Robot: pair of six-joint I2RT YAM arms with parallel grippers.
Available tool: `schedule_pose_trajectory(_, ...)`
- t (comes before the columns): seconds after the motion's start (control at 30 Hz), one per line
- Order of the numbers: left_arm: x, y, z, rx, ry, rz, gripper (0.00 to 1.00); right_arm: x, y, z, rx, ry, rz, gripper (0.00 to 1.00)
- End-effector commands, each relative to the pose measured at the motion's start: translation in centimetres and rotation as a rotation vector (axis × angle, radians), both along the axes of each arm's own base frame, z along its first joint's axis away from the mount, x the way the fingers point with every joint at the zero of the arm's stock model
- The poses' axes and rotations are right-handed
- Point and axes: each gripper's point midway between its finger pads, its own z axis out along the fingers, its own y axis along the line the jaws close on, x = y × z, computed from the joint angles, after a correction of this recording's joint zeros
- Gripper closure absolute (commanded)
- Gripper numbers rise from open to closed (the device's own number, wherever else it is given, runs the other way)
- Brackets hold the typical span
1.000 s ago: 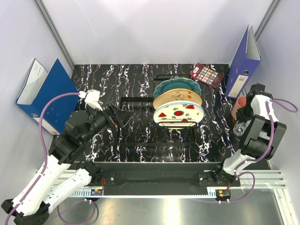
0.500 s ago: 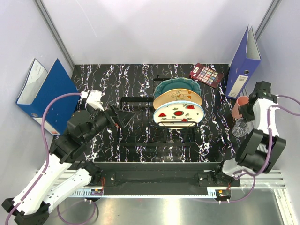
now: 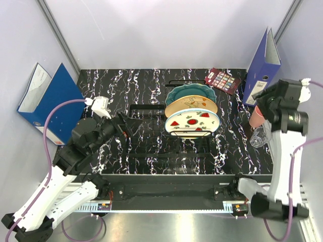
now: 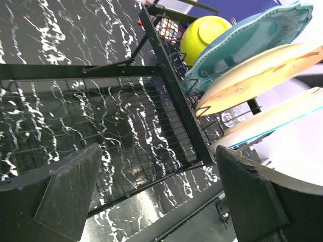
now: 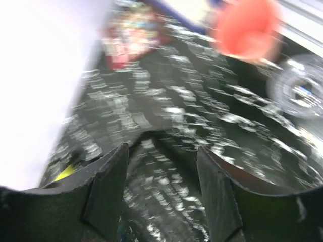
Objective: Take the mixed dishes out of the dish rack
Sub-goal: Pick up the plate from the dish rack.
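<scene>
- The right gripper (image 3: 262, 97) hung in the right of the overhead frame with its fingers (image 5: 108, 186) apart and nothing between them.
- The pink cup (image 3: 257, 115) stood on the table (image 3: 126, 85) just below that gripper in the overhead frame. The clear glass (image 3: 259, 137) stood just below the cup, and neither touched the gripper.
- In the blurred right wrist view the cup (image 5: 246, 27) showed at upper right and the glass (image 5: 298, 85) at the right edge, both beyond the fingertips.
- The left gripper (image 3: 132, 124) was wide apart and empty, left of centre, pointing at the dish rack (image 3: 151, 108).
- The teal scalloped plate (image 3: 191, 92), cream floral plate (image 3: 192, 104) and white plate with red fruit marks (image 3: 192, 121) stood on edge in the rack, right of that gripper and apart from it.
- In the left wrist view the small yellow-green bowl (image 4: 206, 35) sat behind the teal plate (image 4: 252, 35), at the top.
- Compared with a second ago, the right arm had risen from low beside the cup and glass. The glass and cup kept their places, the left arm had barely shifted, and the plates had not moved.
</scene>
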Motion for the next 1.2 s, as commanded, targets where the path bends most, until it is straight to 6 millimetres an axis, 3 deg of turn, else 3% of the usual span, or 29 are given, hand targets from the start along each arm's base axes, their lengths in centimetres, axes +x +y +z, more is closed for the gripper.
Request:
schedule_pose_trajectory(0.0,0.3,1.0,4.1,-0.004,-0.112,0.035,0.01,-1.3,4.2,7.4,-0.083,-0.249,0.231,0.31)
schedule_pose_trajectory(0.07,0.4,0.8,4.6,0.01,-0.128,0.024,0.01,-1.0,6.3,8.3,-0.104,-0.333,0.35,0.26)
schedule_pose_trajectory(0.1,0.5,0.8,4.7,0.025,-0.138,0.017,0.01,-1.5,7.5,9.9,-0.114,-0.417,0.411,0.22)
schedule_pose_trajectory(0.17,0.8,0.5,4.9,0.043,-0.144,0.011,0.01,-1.8,8.7,9.6,-0.132,-0.451,0.491,0.18)
schedule_pose_trajectory(0.2,0.9,0.5,5.0,0.059,-0.151,0.006,0.01,-2.4,9.6,10.9,-0.144,-0.52,0.54,0.16)
schedule_pose_trajectory(0.23,1.1,0.4,5.0,0.068,-0.151,0.005,0.01,-2.6,10.2,10.8,-0.157,-0.536,0.574,0.14)
schedule_pose_trajectory(0.33,1.6,-0.2,5.0,0.093,-0.144,-0.013,0.01,-4.2,12.0,13.0,-0.203,-0.663,0.688,0.11)
schedule_pose_trajectory(0.37,1.6,-0.3,5.4,0.094,-0.149,-0.02,0.01,-5.5,12.9,13.8,-0.215,-0.711,0.737,0.11)
schedule_pose_trajectory(0.5,1.6,-1.0,5.5,0.103,-0.139,-0.06,0.01,-7.8,13.3,14.7,-0.261,-0.786,0.75,0.07)
schedule_pose_trajectory(0.53,1.6,-1.1,5.6,0.103,-0.139,-0.062,0.01,-7.8,13.5,13.7,-0.255,-0.776,0.759,0.07)
schedule_pose_trajectory(0.6,1.6,-0.9,5.6,0.107,-0.145,-0.058,0.01,-9.3,13.9,13.6,-0.261,-0.814,0.776,0.07)
schedule_pose_trajectory(0.63,1.6,-0.9,5.4,0.109,-0.144,-0.055,0.01,-9.1,13.9,12.2,-0.243,-0.804,0.768,0.06)
schedule_pose_trajectory(0.67,1.6,-0.8,5.3,0.109,-0.142,-0.049,0.01,-10.3,14.4,12.6,-0.249,-0.868,0.793,0.06)
schedule_pose_trajectory(0.73,1.6,-0.8,5.0,0.11,-0.136,-0.047,0.01,-10.5,15.2,10.4,-0.214,-0.843,0.845,0.06)
schedule_pose_trajectory(0.77,1.5,-0.8,4.9,0.11,-0.136,-0.055,0.01,-12.1,16.9,9.8,-0.2,-0.858,0.961,0.04)
schedule_pose_trajectory(0.83,1.2,-0.9,4.8,0.106,-0.141,-0.069,0.01,-12.4,17.2,7.8,-0.229,-0.848,0.997,0.03)
schedule_pose_trajectory(0.87,1.0,-1.0,4.7,0.103,-0.143,-0.081,0.01,-13.7,17.2,7.9,-0.266,-0.895,1.003,0.07)
schedule_pose_trajectory(0.93,0.6,-0.9,4.8,0.094,-0.166,-0.09,0.01,-14.4,17.1,6.8,-0.304,-0.917,1.005,0.16)
schedule_pose_trajectory(1.0,0.5,-1.2,4.8,0.083,-0.196,-0.104,0.01,-14.1,16.8,5.4,-0.325,-0.886,0.997,0.29)
schedule_pose_trajectory(1.17,0.0,-1.9,5.8,0.071,-0.258,-0.159,0.01,-13.5,16.3,3.5,-0.327,-0.839,0.976,0.35)
